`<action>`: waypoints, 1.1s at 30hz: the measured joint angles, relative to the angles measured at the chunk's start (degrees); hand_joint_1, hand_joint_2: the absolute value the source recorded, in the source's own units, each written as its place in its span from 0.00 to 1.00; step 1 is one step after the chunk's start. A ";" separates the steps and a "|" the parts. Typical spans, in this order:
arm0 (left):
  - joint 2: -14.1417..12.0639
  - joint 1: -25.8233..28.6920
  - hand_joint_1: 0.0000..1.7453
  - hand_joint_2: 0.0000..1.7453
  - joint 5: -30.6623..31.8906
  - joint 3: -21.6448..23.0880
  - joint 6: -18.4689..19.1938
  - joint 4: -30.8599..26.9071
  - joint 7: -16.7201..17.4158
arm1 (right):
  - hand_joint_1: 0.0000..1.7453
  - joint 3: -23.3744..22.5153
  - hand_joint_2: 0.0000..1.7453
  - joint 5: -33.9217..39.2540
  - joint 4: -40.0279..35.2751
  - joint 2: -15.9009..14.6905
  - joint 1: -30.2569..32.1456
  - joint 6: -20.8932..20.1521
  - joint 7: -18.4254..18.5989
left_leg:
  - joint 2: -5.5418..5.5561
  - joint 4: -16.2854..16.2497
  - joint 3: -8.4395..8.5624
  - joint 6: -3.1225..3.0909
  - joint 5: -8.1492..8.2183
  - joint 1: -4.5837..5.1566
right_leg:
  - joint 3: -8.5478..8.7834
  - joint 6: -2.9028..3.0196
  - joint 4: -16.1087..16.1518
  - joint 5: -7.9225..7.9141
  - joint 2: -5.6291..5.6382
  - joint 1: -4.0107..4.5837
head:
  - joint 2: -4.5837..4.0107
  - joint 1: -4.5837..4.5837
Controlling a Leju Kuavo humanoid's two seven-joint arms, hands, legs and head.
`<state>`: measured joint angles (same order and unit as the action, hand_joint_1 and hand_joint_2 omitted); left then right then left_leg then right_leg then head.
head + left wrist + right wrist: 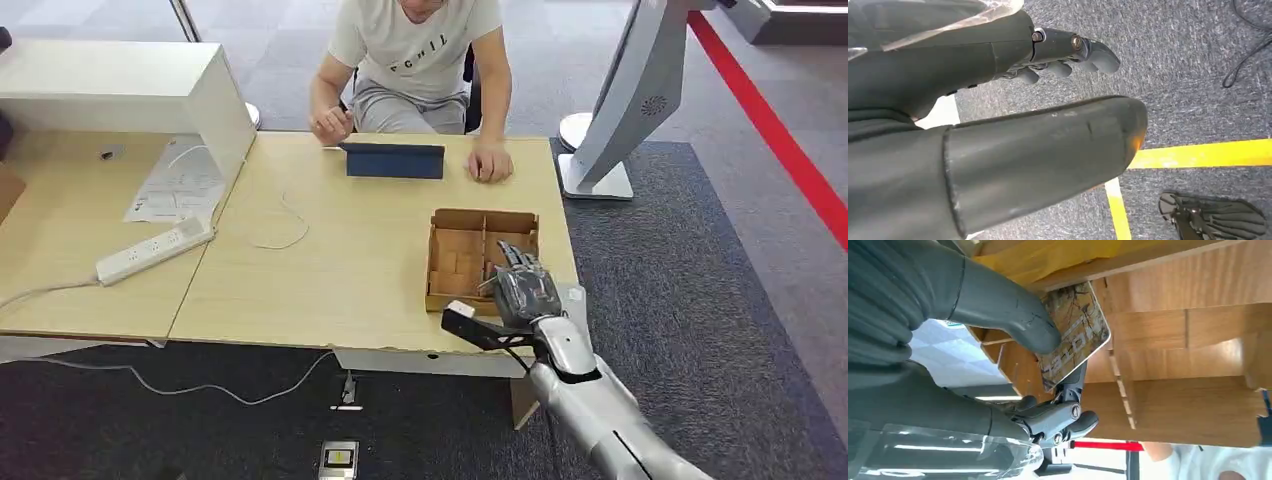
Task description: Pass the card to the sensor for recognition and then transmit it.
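My right hand (pixel 522 285) hovers over the near right part of the brown cardboard tray (pixel 452 222) on the wooden table. In the right wrist view its thumb (pixel 1013 315) presses a patterned card (pixel 1075 335) against the darker fingers (pixel 1068 417), so the card is held just above the tray's compartments (pixel 1168 370). A dark blue flat device (pixel 394 160) lies at the table's far edge, in front of a seated person. My left hand (pixel 998 125) hangs over grey carpet with its fingers (pixel 1083 52) nearly straight and holds nothing.
The person (pixel 415 50) rests both hands on the far table edge beside the blue device. A white box (pixel 120 95), papers (pixel 175 185) and a power strip (pixel 155 250) lie on the left. A white stand (pixel 620 110) rises off the table's right side.
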<state>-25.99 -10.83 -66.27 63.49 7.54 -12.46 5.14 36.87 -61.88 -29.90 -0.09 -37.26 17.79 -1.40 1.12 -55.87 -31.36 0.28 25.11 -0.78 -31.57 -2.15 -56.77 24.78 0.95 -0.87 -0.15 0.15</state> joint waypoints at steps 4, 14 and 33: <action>0.00 -0.05 0.00 0.00 0.00 0.22 0.00 -0.05 -0.02 | 1.00 0.20 1.00 -0.02 -0.37 0.26 -0.04 -0.02 -0.33 | -0.01 0.00 0.00 0.00 0.00 0.00 | 0.00 0.00 0.00 0.00 0.00 0.00 | 0.00 0.00; 0.02 -0.06 0.00 0.00 -0.13 0.94 0.68 -0.15 -0.81 | 1.00 1.11 1.00 -0.70 -6.53 1.03 -0.95 -0.44 -2.17 | -0.01 0.00 0.00 0.00 0.00 -0.01 | -0.01 0.01 -0.02 0.00 0.01 0.01 | 0.00 0.00; 0.39 -0.02 0.00 0.00 -0.22 1.25 0.20 -0.20 -0.26 | 1.00 2.03 1.00 -2.58 -16.20 1.03 -2.54 -1.92 -1.97 | -0.01 0.00 -0.01 0.01 -0.01 0.00 | -0.01 0.01 -0.02 -0.01 0.01 0.00 | 0.00 -0.02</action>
<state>-25.59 -10.86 -66.49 64.74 7.74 -12.66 4.87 38.91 -64.46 -46.10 0.94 -39.79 15.87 -3.37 1.11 -55.87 -31.36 0.29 25.11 -0.79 -31.57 -2.14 -56.79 24.78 0.96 -0.86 -0.15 0.13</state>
